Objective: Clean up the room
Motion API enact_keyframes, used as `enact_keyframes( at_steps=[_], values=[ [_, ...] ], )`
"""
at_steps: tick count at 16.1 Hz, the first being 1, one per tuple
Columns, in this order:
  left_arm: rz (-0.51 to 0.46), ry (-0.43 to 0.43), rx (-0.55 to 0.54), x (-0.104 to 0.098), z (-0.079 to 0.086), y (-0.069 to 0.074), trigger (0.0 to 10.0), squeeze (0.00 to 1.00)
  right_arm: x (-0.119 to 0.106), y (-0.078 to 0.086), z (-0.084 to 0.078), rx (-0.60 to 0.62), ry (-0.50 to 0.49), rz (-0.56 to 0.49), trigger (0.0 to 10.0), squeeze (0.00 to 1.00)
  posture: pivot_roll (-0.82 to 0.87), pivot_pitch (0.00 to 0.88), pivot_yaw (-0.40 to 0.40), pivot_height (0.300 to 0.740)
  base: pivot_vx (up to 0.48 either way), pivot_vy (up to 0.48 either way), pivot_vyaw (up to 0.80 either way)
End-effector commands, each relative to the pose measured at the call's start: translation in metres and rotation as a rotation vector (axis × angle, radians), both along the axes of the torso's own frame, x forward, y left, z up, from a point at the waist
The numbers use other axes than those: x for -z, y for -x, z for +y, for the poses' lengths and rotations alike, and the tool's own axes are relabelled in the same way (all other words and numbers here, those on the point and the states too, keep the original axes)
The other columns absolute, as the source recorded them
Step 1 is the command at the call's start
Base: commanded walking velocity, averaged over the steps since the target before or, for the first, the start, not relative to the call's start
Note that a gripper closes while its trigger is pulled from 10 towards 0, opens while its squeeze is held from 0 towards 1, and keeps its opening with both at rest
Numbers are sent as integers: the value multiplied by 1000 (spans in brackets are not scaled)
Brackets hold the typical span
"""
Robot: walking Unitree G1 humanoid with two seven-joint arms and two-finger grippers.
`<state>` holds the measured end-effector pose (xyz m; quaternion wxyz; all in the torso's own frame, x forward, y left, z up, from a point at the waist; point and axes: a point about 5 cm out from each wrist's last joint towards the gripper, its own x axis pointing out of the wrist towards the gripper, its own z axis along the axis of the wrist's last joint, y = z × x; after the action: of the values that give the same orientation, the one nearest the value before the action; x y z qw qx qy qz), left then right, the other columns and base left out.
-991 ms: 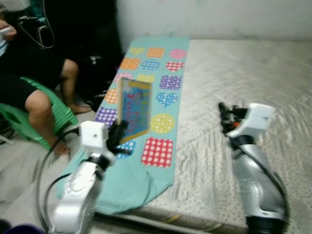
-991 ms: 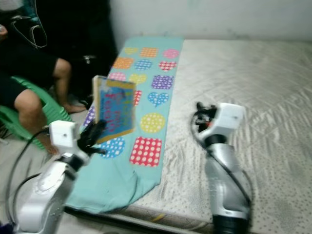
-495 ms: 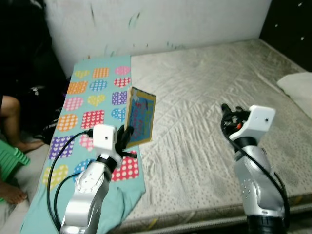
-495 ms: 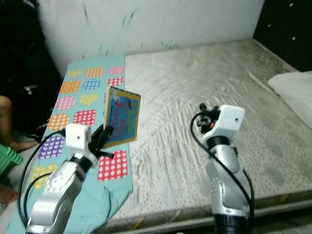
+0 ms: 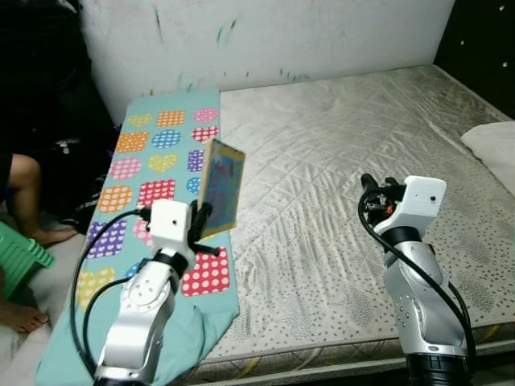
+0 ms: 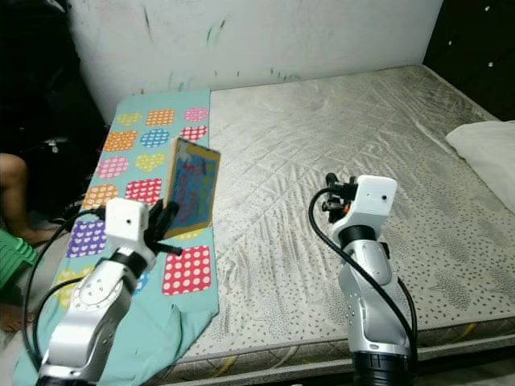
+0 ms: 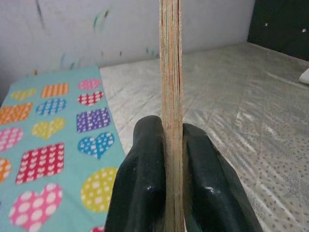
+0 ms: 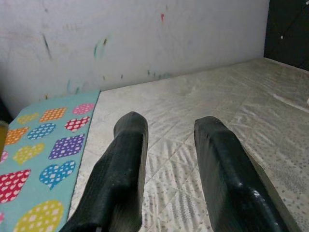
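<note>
A thin picture book [image 5: 221, 187] with a blue cover stands upright above the mattress's left part, my left gripper [image 5: 202, 225] shut on its lower edge. In the left wrist view the book's edge [image 7: 170, 96] runs straight up between the two black fingers [image 7: 142, 183]. My right gripper [image 5: 373, 193] is raised over the middle of the bare mattress [image 5: 346, 153], open and holding nothing; the right wrist view shows its fingers [image 8: 123, 179] apart.
A teal blanket [image 5: 157, 153] with coloured hearts and dots covers the mattress's left strip. A white pillow [image 5: 492, 145] lies at the right edge. A person's leg [image 5: 24, 181] and a green stool [image 5: 20, 257] are at the left, beside the bed. A marked white wall [image 5: 265, 36] stands behind.
The view swung right, from the person and bed corner to the whole mattress. The left gripper keeps hold of the book, now turned more edge-on. The right arm stays raised.
</note>
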<state>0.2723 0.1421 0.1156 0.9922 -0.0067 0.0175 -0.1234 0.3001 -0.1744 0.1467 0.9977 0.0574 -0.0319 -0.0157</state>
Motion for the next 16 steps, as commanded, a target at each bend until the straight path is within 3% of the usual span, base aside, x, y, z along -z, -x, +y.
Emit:
enact_keyframes(
  at_steps=[1,3,4,6,9,12,16],
  values=[
    [-15,-2,-1,-4,11,6,10000,0,-3,-1,1,-8,-16,7,10000,0,-191,0,71,740,0,0,0],
    [-9,-80,48,1,15,18,10000,0,-5,4,10,-33,33,-7,10000,0,-195,0,87,740,0,0,0],
    [-16,-93,40,1,16,17,10000,0,-5,4,10,-32,36,-8,10000,0,-195,0,87,740,0,0,0],
    [-31,-53,-56,-5,21,9,10000,0,-6,4,5,-5,0,-1,10000,0,-218,0,94,740,0,0,0],
    [-76,-52,-175,-11,39,9,10000,0,-12,0,-2,9,2,-21,10000,0,-228,0,85,740,0,0,0],
    [-77,4,-203,-12,31,9,10000,0,-17,-2,-7,31,13,-34,10000,0,-227,0,79,740,0,0,-296],
    [-65,27,-151,-10,20,9,10000,0,-12,7,-6,31,16,-24,10000,0,-240,0,95,740,0,0,-116]
  ],
)
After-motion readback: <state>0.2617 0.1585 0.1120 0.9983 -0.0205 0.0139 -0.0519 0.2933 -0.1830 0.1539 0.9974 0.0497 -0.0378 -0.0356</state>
